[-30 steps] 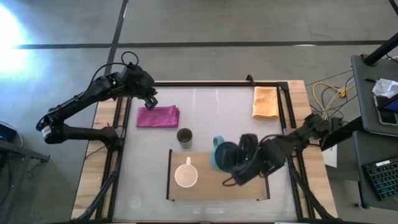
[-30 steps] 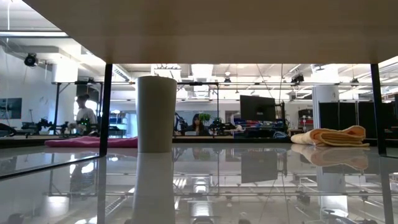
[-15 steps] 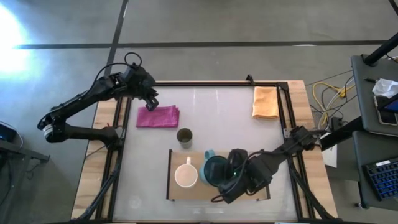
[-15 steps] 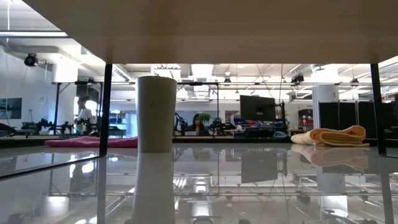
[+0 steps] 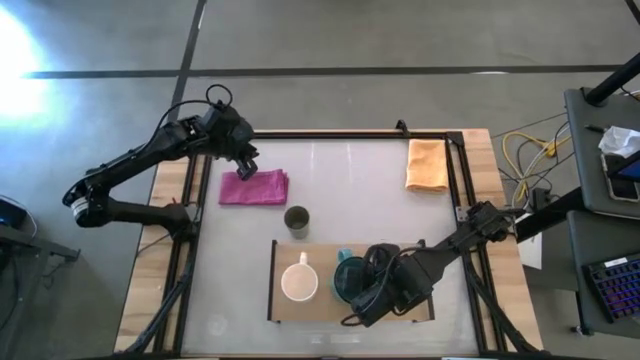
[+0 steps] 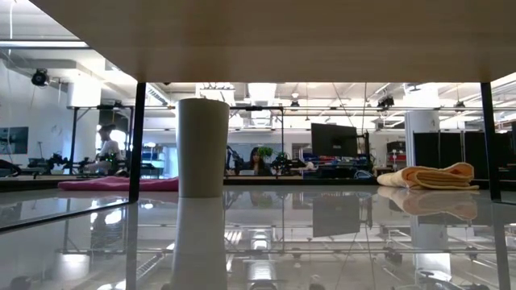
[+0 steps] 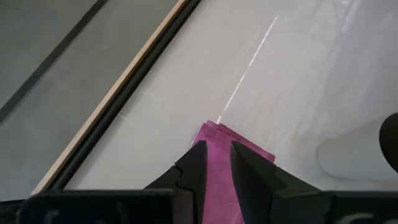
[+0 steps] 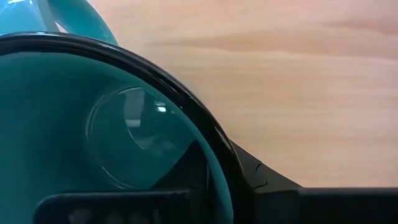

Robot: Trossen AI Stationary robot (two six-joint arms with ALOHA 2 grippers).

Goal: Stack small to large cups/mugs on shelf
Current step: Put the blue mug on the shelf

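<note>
The teal-green mug (image 5: 348,279) sits upright over the light-wood shelf (image 5: 400,312), right of the cream-white mug (image 5: 298,283), which stands on its base on the board. My right gripper (image 5: 363,284) (image 8: 227,168) is shut on the teal mug (image 8: 74,124). The small olive cup (image 5: 296,219) stands on the table just beyond the shelf's far edge; the low view shows the olive cup (image 6: 201,147) as a pale cylinder. My left gripper (image 5: 243,162) (image 7: 217,152) hovers over the pink cloth's far-left corner, open by a narrow gap. My right gripper holds the teal mug by its rim (image 8: 208,124), on the side facing the table's right edge. One finger (image 8: 186,171) is inside the mug and the other (image 8: 267,180) outside the wall. It comes slanting down from the right. The mug is upright; whether its base rests on the shelf, I cannot tell.
A pink cloth (image 5: 254,187) lies far-left on the white table and an orange cloth (image 5: 425,164) far-right. Black frame rails (image 5: 460,190) run along the table's sides. The shelf stands raised on thin black legs (image 6: 135,177). Bare board (image 8: 298,74) lies right of the teal mug.
My right gripper carried the teal mug from the shelf's far edge toward the near edge and a little left, then lowered it over the board beside the cream mug. The mug's handle still points toward the far side.
</note>
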